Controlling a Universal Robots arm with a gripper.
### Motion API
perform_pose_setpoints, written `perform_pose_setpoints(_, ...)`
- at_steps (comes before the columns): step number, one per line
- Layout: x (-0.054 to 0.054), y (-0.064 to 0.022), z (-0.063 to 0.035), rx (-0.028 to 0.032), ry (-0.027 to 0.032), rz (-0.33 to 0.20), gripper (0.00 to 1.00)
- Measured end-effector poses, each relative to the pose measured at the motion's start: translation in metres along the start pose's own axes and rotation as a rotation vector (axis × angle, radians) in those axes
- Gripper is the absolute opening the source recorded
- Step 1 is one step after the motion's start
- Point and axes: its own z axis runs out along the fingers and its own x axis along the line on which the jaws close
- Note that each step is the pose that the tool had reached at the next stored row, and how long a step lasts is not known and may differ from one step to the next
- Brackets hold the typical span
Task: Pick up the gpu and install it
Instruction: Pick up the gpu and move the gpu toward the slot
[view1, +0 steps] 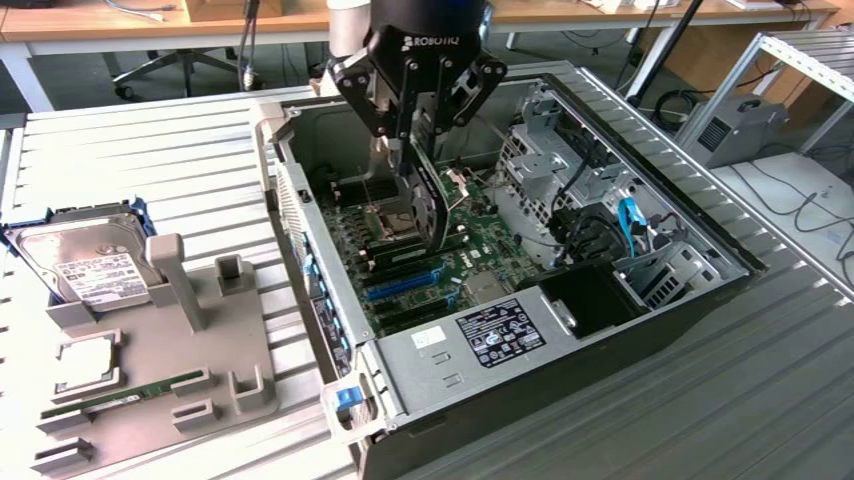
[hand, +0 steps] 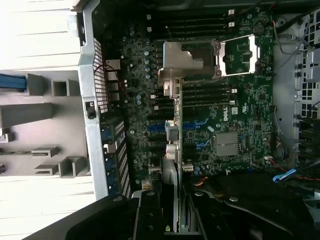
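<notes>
My gripper (view1: 416, 140) hangs over the open computer case (view1: 307, 250), shut on the gpu (view1: 430, 205). The card is held on edge and reaches down toward the green motherboard (view1: 461, 262). Its lower end is still well above the blue expansion slots (view1: 400, 288) and does not touch them. In the wrist view the gpu (hand: 176, 115) shows as a thin green edge with a silver bracket end (hand: 171, 134), running out from between my fingers (hand: 150, 215) across the motherboard (hand: 240, 115) and past the blue slots (hand: 156, 127). A silver CPU socket cover (hand: 190, 60) lies beyond the card's tip.
A grey holder tray (view1: 200, 360) at the exterior view's left carries a hard drive (view1: 94, 265), a square chip (view1: 83, 362) and a memory stick (view1: 127, 392). Inside the case stand a power supply (view1: 501, 335), a metal drive cage (view1: 547, 160) and blue cables (view1: 627, 222).
</notes>
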Motion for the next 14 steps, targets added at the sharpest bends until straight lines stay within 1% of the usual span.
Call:
perform_pose_setpoints(4, -0.004, 0.0004, 0.0018, 0.0043, -0.0003, 0.000, 0.26)
perform_pose_setpoints(14, -0.015, 0.0021, 0.0059, 0.0117, -0.0008, 0.000, 0.26)
